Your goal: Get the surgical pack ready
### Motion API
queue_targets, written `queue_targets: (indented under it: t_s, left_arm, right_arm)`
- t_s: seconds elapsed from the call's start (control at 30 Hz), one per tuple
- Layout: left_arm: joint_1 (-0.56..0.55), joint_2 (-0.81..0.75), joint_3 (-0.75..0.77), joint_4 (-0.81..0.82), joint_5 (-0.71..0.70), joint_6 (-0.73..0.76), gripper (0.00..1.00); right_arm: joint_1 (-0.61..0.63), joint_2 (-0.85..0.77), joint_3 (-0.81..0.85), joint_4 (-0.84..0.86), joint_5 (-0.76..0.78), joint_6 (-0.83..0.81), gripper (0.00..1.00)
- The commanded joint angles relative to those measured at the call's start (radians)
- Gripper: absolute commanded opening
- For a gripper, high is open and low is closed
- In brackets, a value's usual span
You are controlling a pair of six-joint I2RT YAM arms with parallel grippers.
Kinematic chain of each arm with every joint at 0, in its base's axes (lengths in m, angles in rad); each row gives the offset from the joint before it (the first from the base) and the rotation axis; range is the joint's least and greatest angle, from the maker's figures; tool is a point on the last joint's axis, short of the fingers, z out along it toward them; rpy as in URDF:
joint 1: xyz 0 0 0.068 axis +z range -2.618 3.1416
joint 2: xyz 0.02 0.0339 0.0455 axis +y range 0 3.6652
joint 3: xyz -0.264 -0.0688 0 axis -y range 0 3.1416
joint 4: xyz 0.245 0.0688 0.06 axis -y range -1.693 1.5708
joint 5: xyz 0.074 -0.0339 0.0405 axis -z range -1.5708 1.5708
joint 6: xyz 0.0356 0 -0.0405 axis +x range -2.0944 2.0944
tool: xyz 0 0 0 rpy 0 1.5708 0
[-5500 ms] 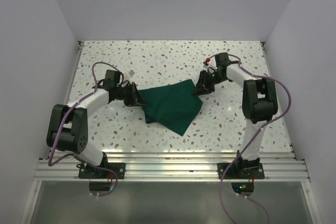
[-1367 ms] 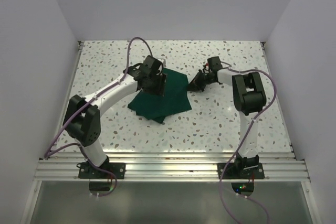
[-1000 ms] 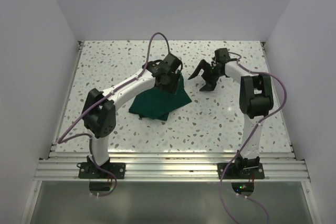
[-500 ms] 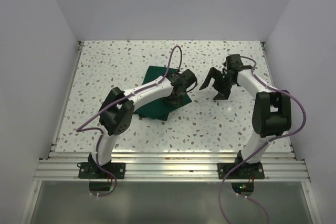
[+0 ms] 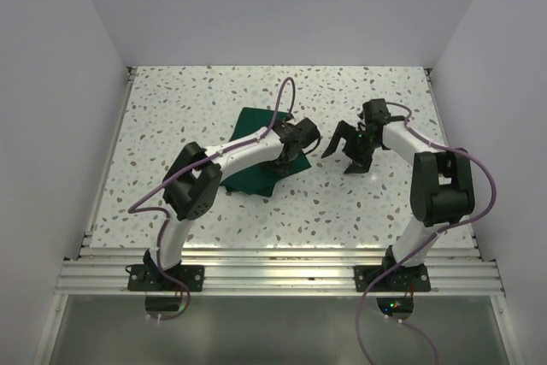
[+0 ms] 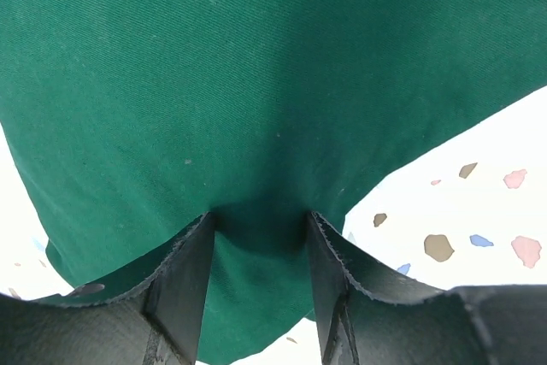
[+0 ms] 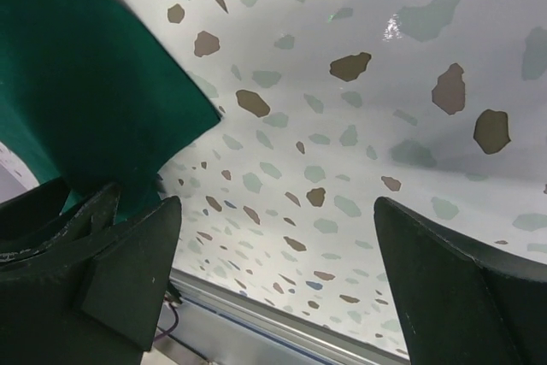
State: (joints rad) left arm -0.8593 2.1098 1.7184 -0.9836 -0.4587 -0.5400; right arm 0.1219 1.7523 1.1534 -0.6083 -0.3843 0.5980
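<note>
We record bright, even, diffuse light with soft shadows throughout. We note one small glare spot on the table (image 7: 395,27) and wide-angle bending in the right wrist view.

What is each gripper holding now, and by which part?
The left gripper pinches the green drape near its edge; the right gripper is open and empty.
</note>
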Motion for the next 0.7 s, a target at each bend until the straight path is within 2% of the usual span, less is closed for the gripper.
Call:
queue_targets:
  t_s: [0.0, 0.1, 0.2, 0.3, 0.33, 0.53, 0.57, 0.6, 0.67]
  left_arm:
    - [-0.003, 0.01, -0.013, -0.01, -0.031, -0.018, 0.51]
    - [-0.003, 0.015, -0.019, -0.009, -0.032, -0.017, 0.49]
    - [-0.003, 0.003, -0.029, 0.008, -0.018, -0.009, 0.39]
    - [-0.003, -0.011, -0.036, 0.02, -0.003, 0.0, 0.15]
    - [-0.003, -0.014, -0.034, 0.022, -0.001, 0.0, 0.12]
    - [-0.003, -0.051, -0.032, 0.014, 0.012, -0.008, 0.11]
    - [-0.003, -0.056, -0.034, 0.014, 0.012, -0.008, 0.09]
    - [-0.003, -0.056, -0.036, 0.014, 0.012, -0.006, 0.03]
    - [-0.001, -0.057, -0.031, 0.01, 0.015, -0.005, 0.0]
  right_arm:
    - [0.018, -0.04, 0.008, 0.038, -0.008, 0.013, 0.99]
    - [0.035, -0.031, 0.008, 0.048, -0.011, 0.022, 0.99]
    - [0.067, -0.014, 0.008, 0.059, -0.025, 0.026, 0.99]
    - [0.104, -0.005, -0.004, 0.105, -0.062, 0.046, 0.96]
    - [0.122, -0.004, -0.006, 0.128, -0.073, 0.051, 0.92]
    - [0.17, 0.047, 0.045, 0.148, -0.126, 0.065, 0.74]
    - [0.173, 0.052, 0.055, 0.15, -0.131, 0.068, 0.73]
    - [0.174, 0.061, 0.057, 0.153, -0.134, 0.069, 0.71]
    - [0.174, 0.068, 0.062, 0.165, -0.148, 0.08, 0.7]
